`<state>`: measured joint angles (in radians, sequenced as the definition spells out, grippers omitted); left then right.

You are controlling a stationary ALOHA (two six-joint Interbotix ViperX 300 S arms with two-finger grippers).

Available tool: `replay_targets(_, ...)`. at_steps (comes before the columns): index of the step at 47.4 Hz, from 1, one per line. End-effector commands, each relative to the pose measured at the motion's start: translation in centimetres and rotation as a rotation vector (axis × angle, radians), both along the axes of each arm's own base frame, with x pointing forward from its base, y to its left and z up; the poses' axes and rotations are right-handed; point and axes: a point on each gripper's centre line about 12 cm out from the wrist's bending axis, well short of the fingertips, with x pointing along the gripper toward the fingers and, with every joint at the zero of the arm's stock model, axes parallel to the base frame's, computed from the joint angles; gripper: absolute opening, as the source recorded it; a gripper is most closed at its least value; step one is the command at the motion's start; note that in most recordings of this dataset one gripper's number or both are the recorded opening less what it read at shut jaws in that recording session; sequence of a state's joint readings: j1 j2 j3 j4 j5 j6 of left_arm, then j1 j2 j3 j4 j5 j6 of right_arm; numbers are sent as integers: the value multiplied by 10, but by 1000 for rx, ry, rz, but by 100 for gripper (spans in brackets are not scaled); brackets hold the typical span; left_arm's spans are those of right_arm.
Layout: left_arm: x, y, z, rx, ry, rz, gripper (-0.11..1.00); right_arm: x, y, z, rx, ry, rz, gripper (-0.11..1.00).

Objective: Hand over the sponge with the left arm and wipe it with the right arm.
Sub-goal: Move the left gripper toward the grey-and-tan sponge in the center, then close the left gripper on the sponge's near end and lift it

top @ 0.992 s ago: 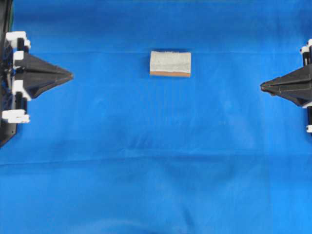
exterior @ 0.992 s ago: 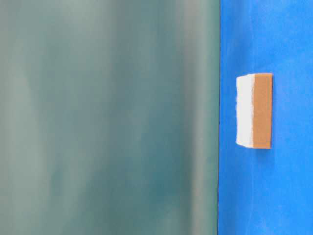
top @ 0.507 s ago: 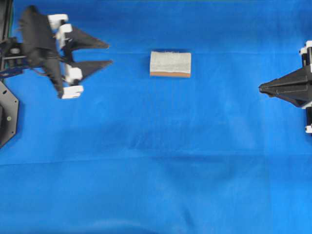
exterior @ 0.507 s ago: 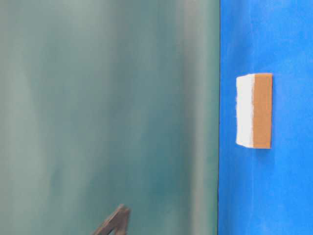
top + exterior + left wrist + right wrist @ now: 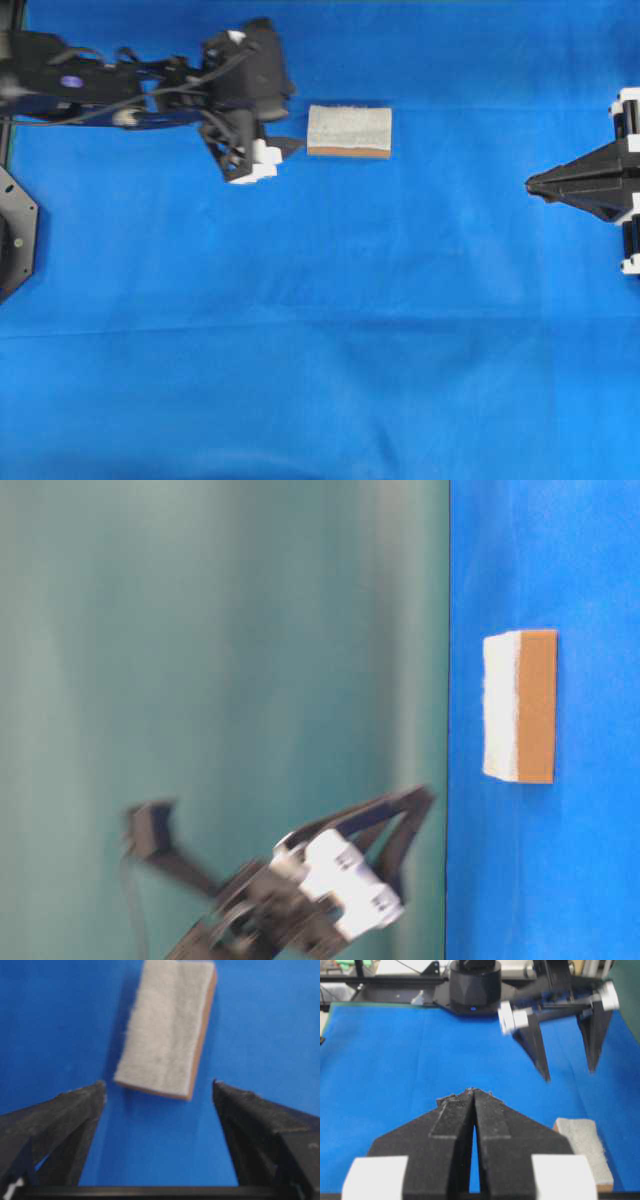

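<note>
Sponge: sponge (image 5: 349, 130) lies flat on the blue cloth of the desk (image 5: 320, 350), near the far edge and about midway between the side edges, rough grey-white face up, thin orange-brown layer underneath.
Handling: I judge it light, soft and compressible, not slippery; the scrubby top should bite against my fingers.
Where to hold: across the short width, pinching the two long sides near one end, leaving the other end free for the handover.
Long axis: runs left-right in the overhead view; in my left wrist view it points away from me, slightly tilted.
Left fingers: left gripper (image 5: 159, 1091) spread wide, just short of the sponge's near end, touching nothing.
Right fingers: right gripper (image 5: 532, 183) pressed together, empty, well apart at the right edge.
</note>
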<state>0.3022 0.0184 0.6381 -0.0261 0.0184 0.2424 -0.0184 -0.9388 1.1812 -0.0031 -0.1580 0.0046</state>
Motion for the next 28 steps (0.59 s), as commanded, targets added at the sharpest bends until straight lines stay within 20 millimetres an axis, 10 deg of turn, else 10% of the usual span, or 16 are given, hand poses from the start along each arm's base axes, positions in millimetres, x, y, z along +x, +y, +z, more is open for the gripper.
replay_targets(1,17,11,-5,11,2,4,94,3,0,9,3,-20,-2,0)
replay_targets(28,50,25,-49,28,75,-22,94,5,-5,4,5,1,-22,0)
